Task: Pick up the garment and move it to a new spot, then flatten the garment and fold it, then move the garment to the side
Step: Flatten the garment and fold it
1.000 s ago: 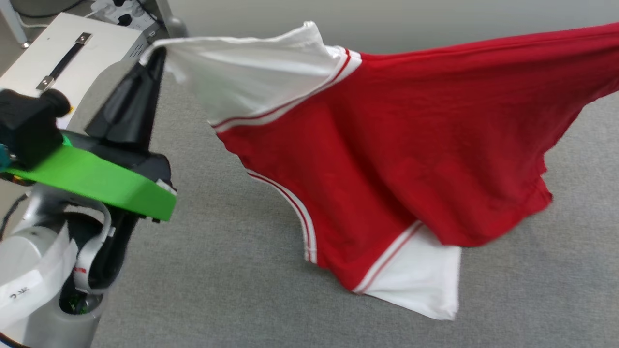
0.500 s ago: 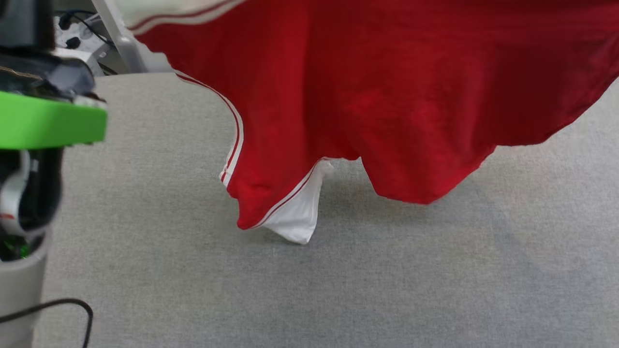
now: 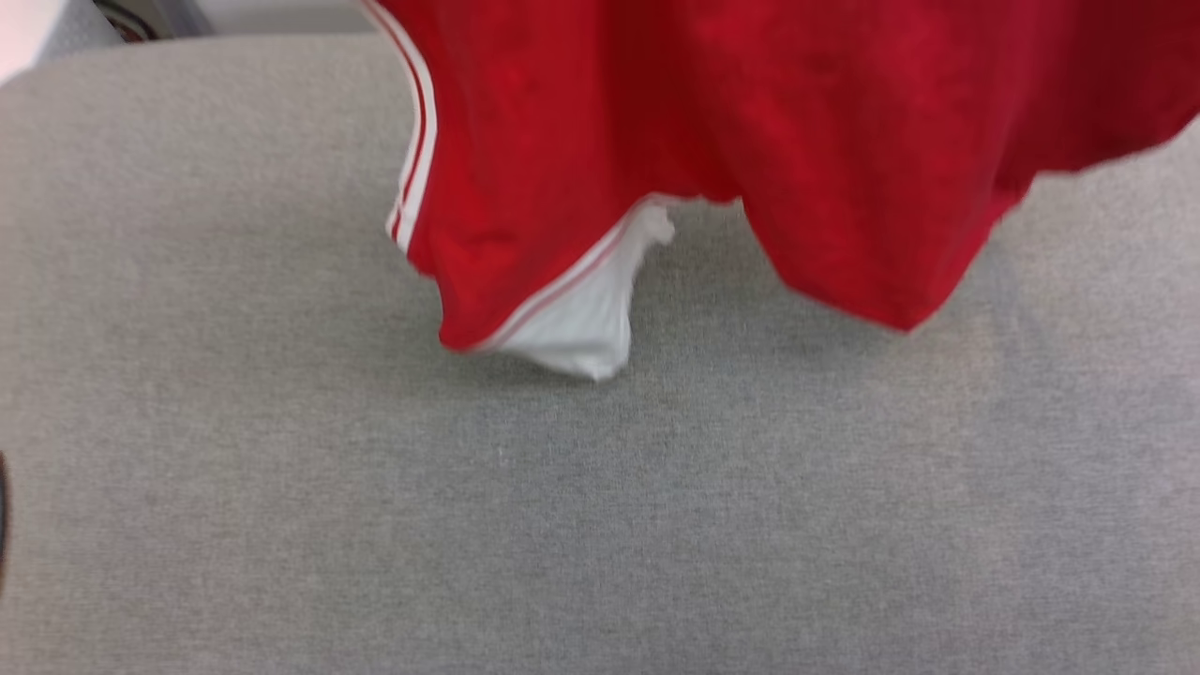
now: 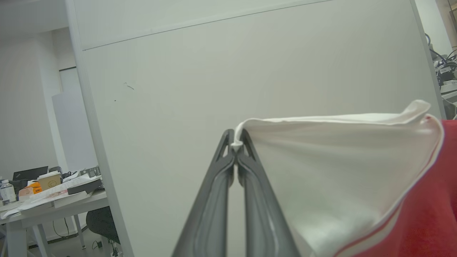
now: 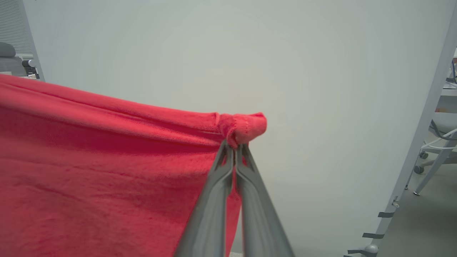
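Dark grey and long, the two fingers of the left gripper [image 4: 236, 144] are fully closed and pinch a small tuft of white cloth between their tips. The tuft is the corner of a white sleeve [image 4: 339, 171] of the garment [image 4: 432, 214]. The sleeve spreads taut to the right in the left wrist view and meets striped trim and red body cloth at the lower right. The right gripper [image 5: 234, 147] is likewise fully closed, its tips clamped on a rolled red corner of the garment, whose cloth stretches away to the left in the right wrist view. In the head view the garment hangs from the top edge, spread wide. Its lowest part, a second white sleeve [image 3: 581, 328], bunched below a red fold, reaches the grey fabric surface [image 3: 562, 525] or hangs just above it; contact cannot be determined. A pale partition panel [image 4: 250, 71] stands behind the left gripper, and a cluttered desk [image 4: 53, 203] stands at the far left of that view.
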